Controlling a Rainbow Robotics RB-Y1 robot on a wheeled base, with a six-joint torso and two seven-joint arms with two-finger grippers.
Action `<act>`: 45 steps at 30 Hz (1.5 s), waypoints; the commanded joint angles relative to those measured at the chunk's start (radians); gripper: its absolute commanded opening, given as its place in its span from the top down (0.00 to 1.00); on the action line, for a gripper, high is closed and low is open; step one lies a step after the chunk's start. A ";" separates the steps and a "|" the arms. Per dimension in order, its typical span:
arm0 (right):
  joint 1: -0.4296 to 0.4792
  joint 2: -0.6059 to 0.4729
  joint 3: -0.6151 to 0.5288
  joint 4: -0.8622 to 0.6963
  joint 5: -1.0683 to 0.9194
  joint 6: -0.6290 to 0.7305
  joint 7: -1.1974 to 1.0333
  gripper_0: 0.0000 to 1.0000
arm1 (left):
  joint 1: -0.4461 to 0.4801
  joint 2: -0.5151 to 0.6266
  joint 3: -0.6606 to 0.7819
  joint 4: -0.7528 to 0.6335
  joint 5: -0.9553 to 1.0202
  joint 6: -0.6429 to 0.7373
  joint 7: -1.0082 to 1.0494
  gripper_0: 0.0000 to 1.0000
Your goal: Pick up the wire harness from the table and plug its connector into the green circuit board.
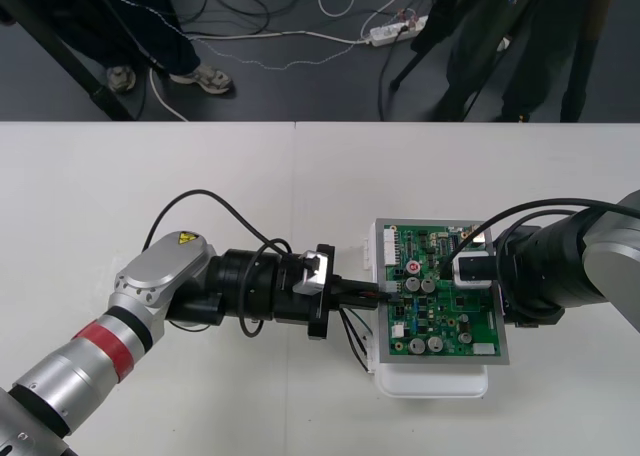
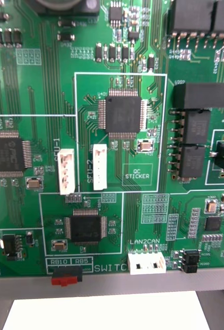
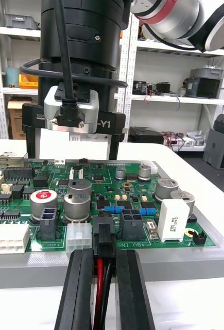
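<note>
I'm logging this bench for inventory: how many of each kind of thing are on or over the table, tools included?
Green circuit board: 1
White base: 1
Wire harness: 1
Tools: 2, left tool and right tool
Total: 5

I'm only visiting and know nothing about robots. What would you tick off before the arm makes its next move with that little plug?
1. Left gripper is shut on the harness wires: ok.
2. Plug is at the near edge of the green circuit board, pointing at its row of connectors: ok.
3. Plug is fully seated in the board: cannot tell.
4. Right gripper is open over the board's far side, away from the plug: ok.
5. Loose wires trail off the board beside the left gripper, not snagged on parts: ok.
</note>
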 commanded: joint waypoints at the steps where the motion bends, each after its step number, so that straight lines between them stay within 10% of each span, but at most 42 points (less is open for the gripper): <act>1: -0.020 0.018 0.009 -0.024 -0.025 0.001 -0.049 0.00 | -0.026 -0.046 -0.019 -0.051 -0.001 0.040 -0.066 1.00; 30: -0.022 -0.003 0.005 -0.027 -0.026 0.001 -0.032 0.00 | -0.023 -0.043 -0.014 -0.051 -0.004 0.051 -0.060 1.00; 36: -0.020 -0.026 -0.006 -0.016 -0.042 0.001 -0.019 0.00 | -0.023 -0.029 -0.010 -0.053 -0.001 0.049 -0.055 0.50; 45: -0.020 -0.092 -0.055 0.042 -0.160 0.001 0.064 0.00 | -0.017 0.048 0.021 -0.064 0.006 0.040 -0.052 0.46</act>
